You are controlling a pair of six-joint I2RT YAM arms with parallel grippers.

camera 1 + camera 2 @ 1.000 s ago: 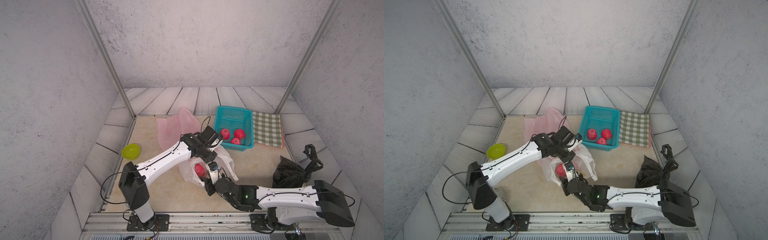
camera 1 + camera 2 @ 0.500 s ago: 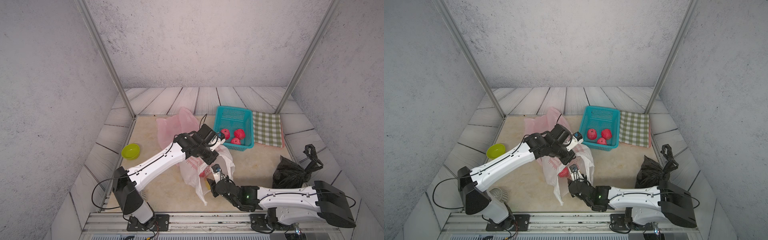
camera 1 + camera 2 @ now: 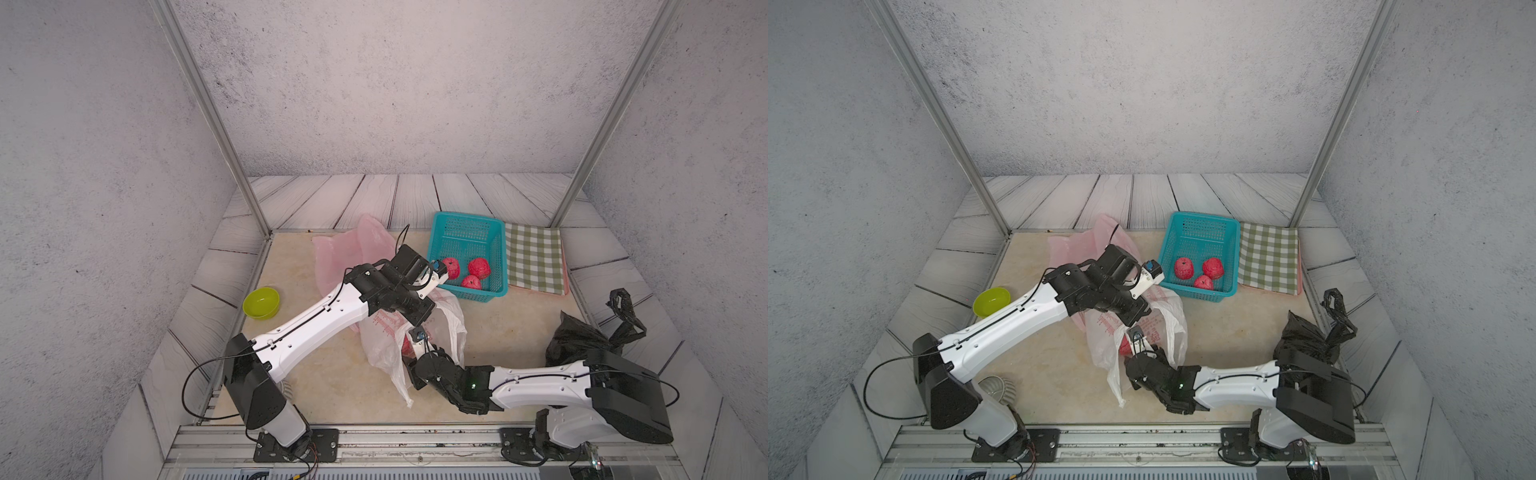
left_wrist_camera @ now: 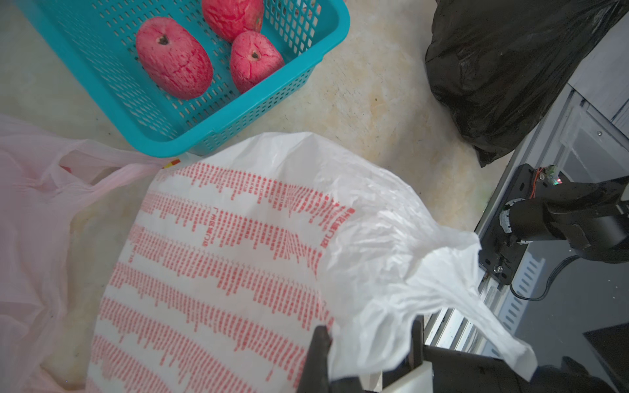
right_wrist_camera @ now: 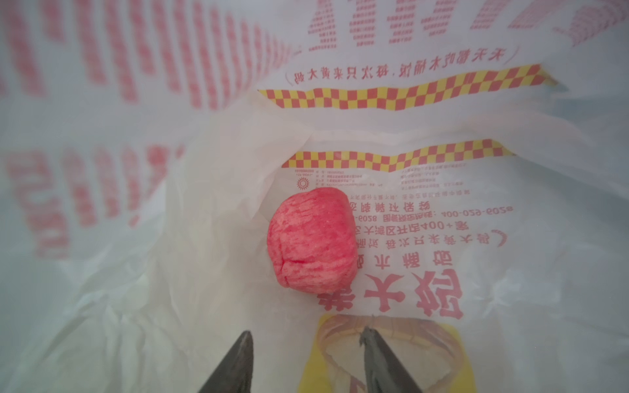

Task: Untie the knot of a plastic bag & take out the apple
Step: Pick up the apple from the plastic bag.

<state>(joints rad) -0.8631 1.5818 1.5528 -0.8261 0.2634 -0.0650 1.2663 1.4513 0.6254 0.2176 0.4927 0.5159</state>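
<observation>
The white plastic bag [image 3: 380, 332] with red print lies mid-table, mouth open toward the front; no knot shows. My left gripper [image 4: 369, 326] is shut on the bag's upper edge and holds it up off the table [image 3: 332, 374]. The red apple [image 5: 311, 240] rests on the bag's inner floor, and it shows faintly through the plastic in both top views [image 3: 1124, 347]. My right gripper [image 5: 306, 331] is inside the bag mouth. It is open, its tips a short way from the apple and not touching it.
A teal basket [image 3: 465, 216] with three red apples stands just behind the bag. A green checked cloth [image 3: 534, 257] lies to its right. A black bag [image 3: 577, 345] sits at the right edge, a pink bag [image 3: 353, 249] behind my left arm, a green bowl [image 3: 261, 302] at the left.
My left gripper has lifted the bag's edge up and toward the basket. The right gripper has pushed into the bag mouth and its jaws have widened.
</observation>
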